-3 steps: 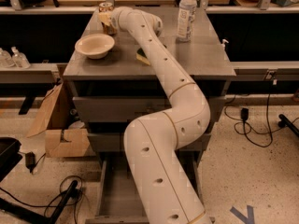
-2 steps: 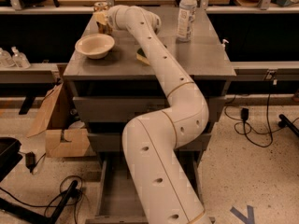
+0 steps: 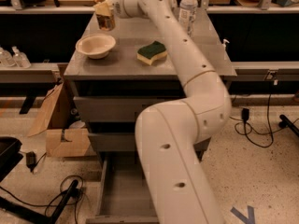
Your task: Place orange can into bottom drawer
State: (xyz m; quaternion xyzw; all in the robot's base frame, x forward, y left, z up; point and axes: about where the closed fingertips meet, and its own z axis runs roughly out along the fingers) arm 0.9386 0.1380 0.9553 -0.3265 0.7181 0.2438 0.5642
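The orange can (image 3: 104, 18) is at the back left of the grey cabinet top (image 3: 121, 66), behind a bowl. My gripper (image 3: 105, 7) reaches it from the right at the end of the long white arm (image 3: 187, 59). Its fingers (image 3: 102, 8) are closed around the can's upper part, and the can looks slightly raised off the top. The bottom drawer (image 3: 122, 192) is pulled open at floor level beneath the two shut upper drawers. Its grey tray is partly hidden by my arm.
A tan bowl (image 3: 96, 45) sits front left on the cabinet top and a green and yellow sponge (image 3: 152, 52) in the middle. A clear water bottle (image 3: 188, 9) stands at the back right. A cardboard box (image 3: 63, 134) and cables lie on the floor to the left.
My arm has swung up and to the right, uncovering the sponge. The gripper and the can sit a little higher than before.
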